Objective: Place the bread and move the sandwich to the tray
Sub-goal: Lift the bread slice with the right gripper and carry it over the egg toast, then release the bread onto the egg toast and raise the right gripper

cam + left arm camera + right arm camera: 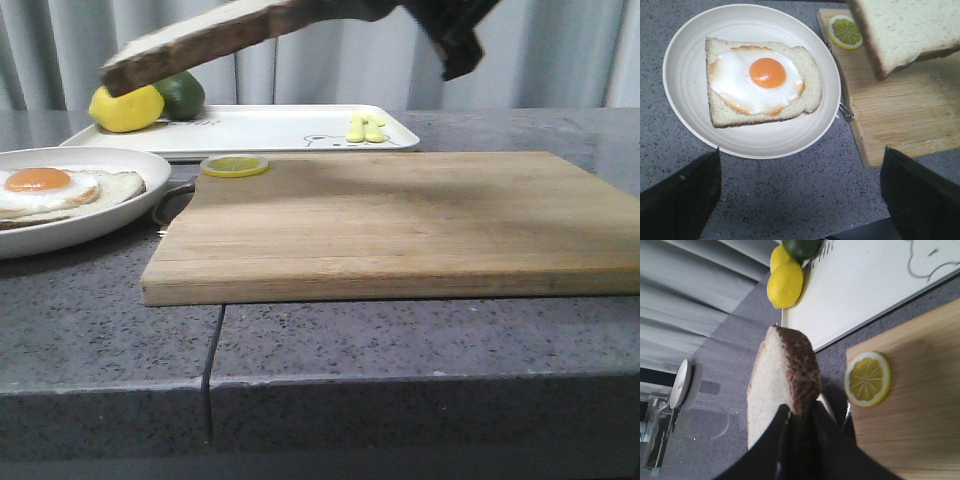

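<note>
Right gripper (799, 432) clamped on bread (195, 42), airborne between cutting board (400, 225) and sandwich (760, 82). Left gripper (800, 195) spread, idle above plate. Step: bread placement. Next: align over egg, lower, release.

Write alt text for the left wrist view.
A fried egg on bread sits on a round white plate on a grey counter. Beside it, a bread slice hangs over a wooden board bearing a lemon slice.

Faint lettering and a small line-drawn cartoon are printed on the tray (290, 128), but the letters are too small and partly hidden to be read. No other text is seen.
</note>
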Tool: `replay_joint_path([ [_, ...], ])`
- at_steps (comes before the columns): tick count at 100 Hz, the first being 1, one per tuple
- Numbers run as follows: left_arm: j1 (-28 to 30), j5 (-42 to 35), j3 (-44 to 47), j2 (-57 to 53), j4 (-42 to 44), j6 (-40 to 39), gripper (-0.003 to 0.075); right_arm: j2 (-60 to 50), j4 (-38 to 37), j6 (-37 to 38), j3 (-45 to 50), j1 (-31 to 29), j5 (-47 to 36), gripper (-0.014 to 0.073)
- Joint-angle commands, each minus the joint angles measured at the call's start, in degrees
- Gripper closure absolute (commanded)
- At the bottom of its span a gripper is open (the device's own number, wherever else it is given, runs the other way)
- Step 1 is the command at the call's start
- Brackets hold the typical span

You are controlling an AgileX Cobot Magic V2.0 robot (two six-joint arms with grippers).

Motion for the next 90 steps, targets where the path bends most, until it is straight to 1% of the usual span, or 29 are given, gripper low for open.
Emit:
replay_joint_path([
  [1, -0.3, -3.1, -1.8, 0.0, -2.1, 0.0, 0.0121, 1.0, 1.3, -0.4, -5.1, 2.8, -0.4, 0.0652],
  [18, -0.3, -3.1, -1.8, 0.0, -2.1, 0.0, 0.0121, 7.5, 2.6, -0.3, -11.2, 7.4, -2.6, 0.0652],
  [41, -0.3, -3.1, -1.8, 0.0, -2.1, 0.0, 0.0121, 14.7, 3.2, 1.1, -17.2, 10.5, -3.1, 0.0652],
  [77, -0.3, -3.1, -1.8, 0.0, -2.1, 0.0, 0.0121, 18.3, 3.2, 1.2, -17.5, 11.1, -3.2, 0.0645],
  [84, -0.3, -3.1, -1.8, 0.0, -2.1, 0.0, 0.0121, 18.8, 3.2, 1.2, -17.5, 11.1, -3.2, 0.062],
  [90, -0.3, -3.1, -1.8, 0.0, -2.1, 0.0, 0.0121, 19.1, 3.0, 1.0, -17.5, 11.1, -3.2, 0.0576],
])
